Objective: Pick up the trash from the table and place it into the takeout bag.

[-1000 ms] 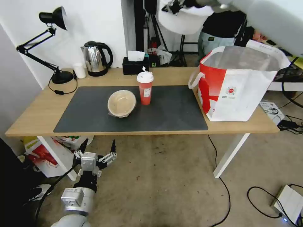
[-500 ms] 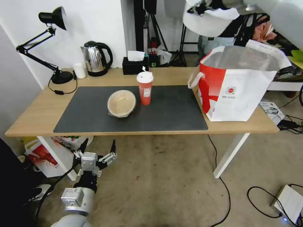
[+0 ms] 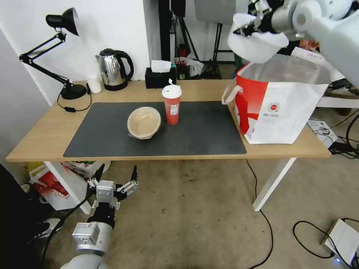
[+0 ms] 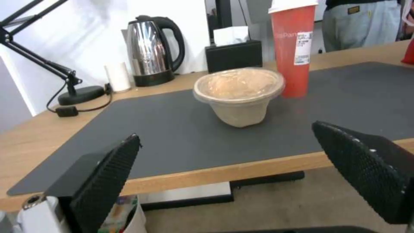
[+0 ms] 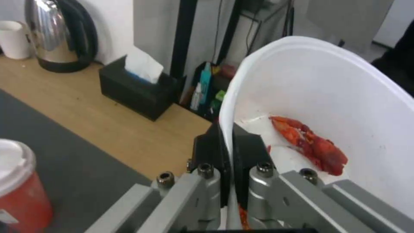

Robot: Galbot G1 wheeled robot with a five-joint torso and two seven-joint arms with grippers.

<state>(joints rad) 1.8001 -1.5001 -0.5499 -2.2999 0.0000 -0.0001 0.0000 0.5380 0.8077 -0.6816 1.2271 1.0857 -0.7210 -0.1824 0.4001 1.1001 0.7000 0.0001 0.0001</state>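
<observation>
Rightward and lower than a second ago, the right gripper (image 5: 226, 152) pinches the white bowl's (image 3: 258, 46) rim, holding it above the bag's (image 3: 284, 112) open mouth. Left gripper (image 3: 114, 179) hangs open below the table (image 3: 41, 138).

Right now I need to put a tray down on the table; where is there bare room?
Free: the dark grey mat between the red drink cup and the takeout bag, and its stretch nearer the lamp, beside the tan lidded bowl. Crowded: the back edge, with lamp base, kettle and tissue box.
</observation>
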